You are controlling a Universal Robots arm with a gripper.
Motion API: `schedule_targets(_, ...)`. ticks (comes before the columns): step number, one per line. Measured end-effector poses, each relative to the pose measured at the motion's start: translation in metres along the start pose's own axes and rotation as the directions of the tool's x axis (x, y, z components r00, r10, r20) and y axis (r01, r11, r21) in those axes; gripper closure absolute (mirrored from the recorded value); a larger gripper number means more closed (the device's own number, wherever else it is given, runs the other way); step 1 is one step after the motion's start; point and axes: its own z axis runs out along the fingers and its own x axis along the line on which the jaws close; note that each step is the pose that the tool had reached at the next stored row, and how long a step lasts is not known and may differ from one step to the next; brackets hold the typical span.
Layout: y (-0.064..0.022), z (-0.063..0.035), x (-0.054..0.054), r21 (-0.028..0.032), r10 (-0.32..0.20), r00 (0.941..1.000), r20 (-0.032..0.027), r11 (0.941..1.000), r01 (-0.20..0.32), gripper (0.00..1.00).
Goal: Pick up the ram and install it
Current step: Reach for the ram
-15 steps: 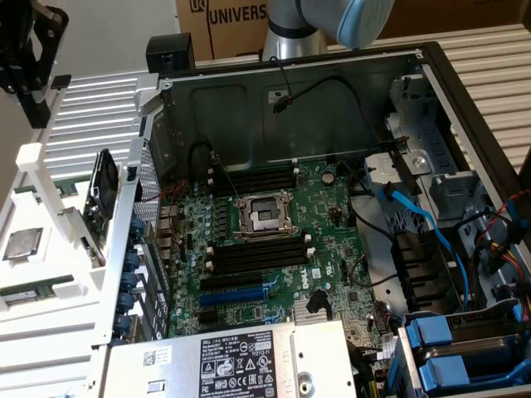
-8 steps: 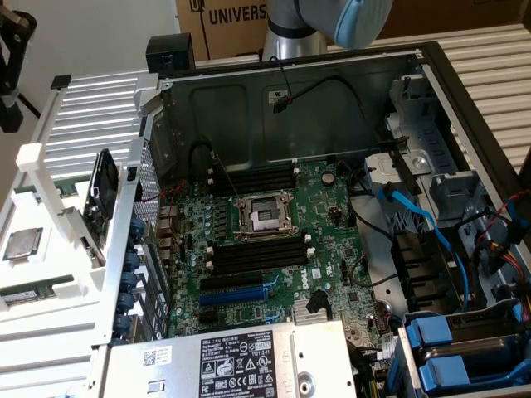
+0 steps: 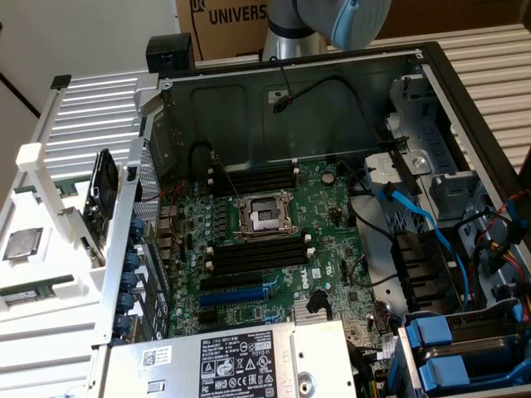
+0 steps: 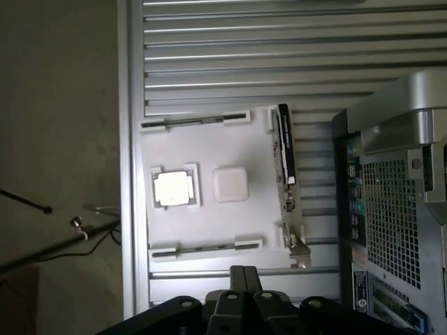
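The jaws point(image 4: 242, 271) are closed and empty above the white plastic tray point(image 4: 209, 220). The ram point(image 4: 206, 246), a long, narrow green circuit-board stick, lies in its holder just ahead of them. Its long axis appears to run along their closing line.

Arm point(image 3: 330, 20) raised high, joint seen at top edge of exterior view. Gripper point(image 4: 242, 276) closed, jaws pressed together, pointed downward.

Robot arm point(image 3: 332, 21) at 12 o'clock in exterior view, cut by edge. Ram point(image 3: 29, 292), 9 o'clock of computer case point(image 3: 232, 108), runs off edge. Power supply label point(image 3: 241, 365) print too small to read. Hand point(image 4: 243, 271) base cut off.
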Motion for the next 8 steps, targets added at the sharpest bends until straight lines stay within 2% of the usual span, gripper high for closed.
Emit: schedule_targets(8,0.0064,0.0003,0.013,0.0014,-0.035,0.9994,-0.0017,0.9994,0.035,0.89)
